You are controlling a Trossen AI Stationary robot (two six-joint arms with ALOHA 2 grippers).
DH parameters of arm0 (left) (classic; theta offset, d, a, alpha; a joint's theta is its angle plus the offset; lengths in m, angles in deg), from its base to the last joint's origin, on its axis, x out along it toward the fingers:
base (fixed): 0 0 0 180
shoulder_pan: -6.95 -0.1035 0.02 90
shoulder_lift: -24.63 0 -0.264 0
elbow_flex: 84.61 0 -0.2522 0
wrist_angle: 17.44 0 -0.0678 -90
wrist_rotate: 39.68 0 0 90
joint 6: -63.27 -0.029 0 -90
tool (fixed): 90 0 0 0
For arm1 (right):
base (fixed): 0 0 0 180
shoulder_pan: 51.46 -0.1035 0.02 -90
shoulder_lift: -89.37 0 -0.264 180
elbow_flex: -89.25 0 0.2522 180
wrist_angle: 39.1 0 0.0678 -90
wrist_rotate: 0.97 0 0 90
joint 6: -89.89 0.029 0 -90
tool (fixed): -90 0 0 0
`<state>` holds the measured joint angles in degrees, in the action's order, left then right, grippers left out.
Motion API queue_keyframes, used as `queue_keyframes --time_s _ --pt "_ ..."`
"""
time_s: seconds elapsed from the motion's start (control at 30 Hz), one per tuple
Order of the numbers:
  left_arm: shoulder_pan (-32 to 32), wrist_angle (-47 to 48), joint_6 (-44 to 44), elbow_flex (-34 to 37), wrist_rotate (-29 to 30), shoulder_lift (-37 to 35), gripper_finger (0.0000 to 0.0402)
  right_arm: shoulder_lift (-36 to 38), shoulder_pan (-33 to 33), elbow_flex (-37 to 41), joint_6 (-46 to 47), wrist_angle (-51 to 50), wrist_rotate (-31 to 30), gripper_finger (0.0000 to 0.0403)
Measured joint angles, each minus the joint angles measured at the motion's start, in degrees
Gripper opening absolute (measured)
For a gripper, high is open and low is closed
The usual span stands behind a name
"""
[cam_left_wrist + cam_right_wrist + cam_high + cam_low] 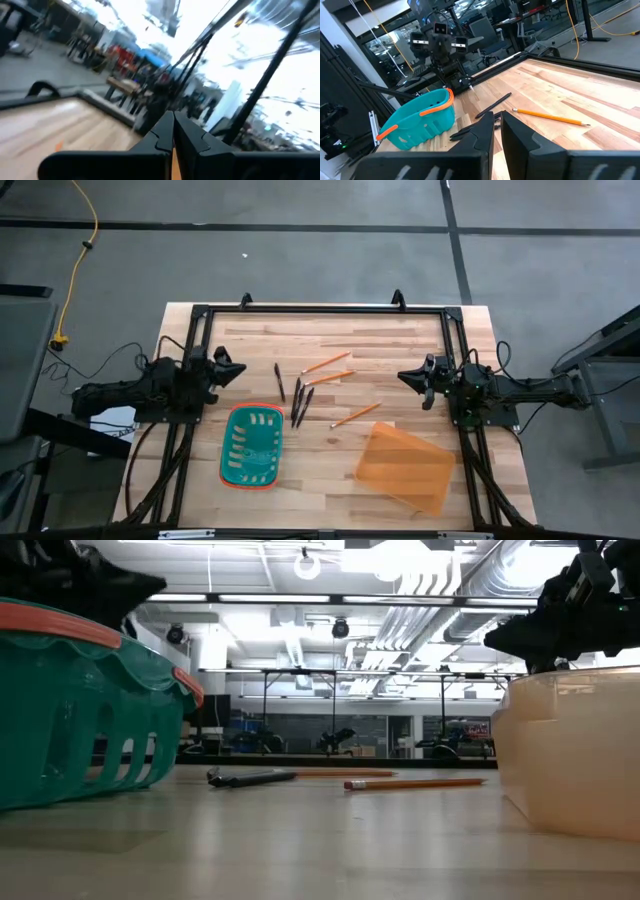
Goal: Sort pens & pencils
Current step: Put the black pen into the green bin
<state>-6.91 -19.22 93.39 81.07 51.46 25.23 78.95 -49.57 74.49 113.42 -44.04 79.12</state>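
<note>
Looking down, I see my left gripper pinched together at the table's left and my right gripper slightly parted at its right. Between them, four near-black pens and three orange-yellow pencils lie loose on the wooden tabletop.

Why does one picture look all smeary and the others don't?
The left wrist view is streaked with blur, so the room behind is only smudges, though the left gripper still shows, fingers together. The high view is sharp: pens and pencils show clearly. The low view has bright ceiling lights, and the teal basket up close looks soft.
</note>
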Motion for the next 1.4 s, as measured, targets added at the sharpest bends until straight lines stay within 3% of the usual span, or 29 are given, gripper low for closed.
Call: queue_keyframes --time_s 0.2,0.4,0.63,0.87,1.07,1.2,1.4 --pt "-0.03 -4.49 -1.17 0.00 10.23 0.02 0.0001 0.00 0.00 -0.01 0.00 0.01 -0.02 0.0025" --pt "-0.02 -6.15 -1.22 0.00 14.66 3.24 0.0001 -0.02 0.01 -0.01 0.00 -0.01 0.00 0.0025" --pt "0.01 -13.29 1.43 -0.17 14.88 17.89 0.0000 -0.02 0.01 -0.01 0.00 0.01 0.00 0.0025" --pt "-0.01 -12.66 0.32 -5.60 14.74 34.88 0.0000 -0.02 0.00 -0.01 0.00 -0.01 0.00 0.0025" --pt "0.01 8.14 -0.29 -19.16 5.68 48.53 0.0000 -0.02 0.01 -0.01 0.00 -0.01 0.00 0.0025" --pt "-0.06 29.20 1.21 -29.71 5.53 57.38 0.0001 -0.02 0.00 -0.01 0.00 -0.01 -0.02 0.0025" --pt "-0.06 46.50 -2.48 -41.03 5.67 69.12 0.0001 -0.02 0.00 -0.01 0.00 -0.01 0.00 0.0025"
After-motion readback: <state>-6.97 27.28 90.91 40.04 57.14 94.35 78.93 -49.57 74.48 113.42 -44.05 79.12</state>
